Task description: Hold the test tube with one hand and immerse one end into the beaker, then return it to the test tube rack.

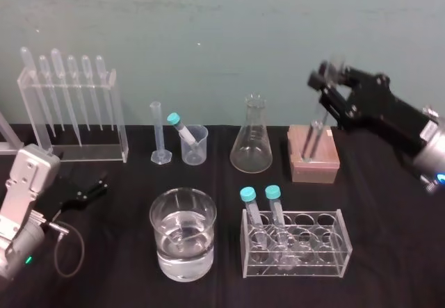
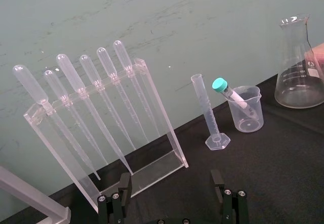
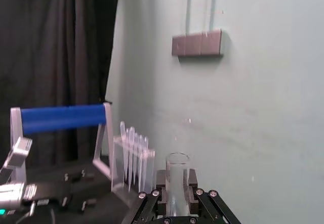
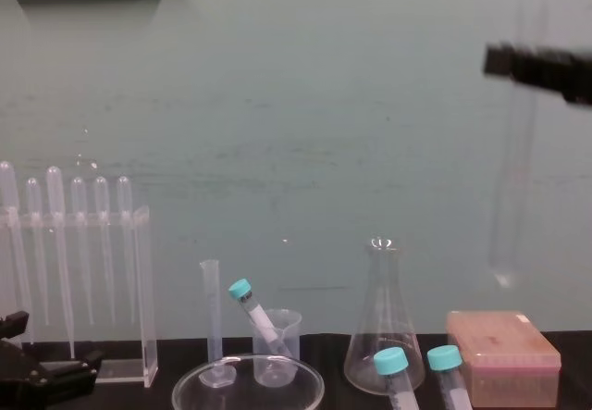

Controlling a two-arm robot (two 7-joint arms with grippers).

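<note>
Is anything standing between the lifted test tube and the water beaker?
Yes. The right gripper holds the long clear test tube above the pink box. Toward the wide clear beaker, the conical glass flask and two teal-capped tubes flank the path. The left gripper is parked left.

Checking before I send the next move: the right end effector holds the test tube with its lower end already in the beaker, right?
No. The right end effector holds the test tube, but its lower end hangs in air above the pink block, not in the beaker; the chest view shows it.
</note>
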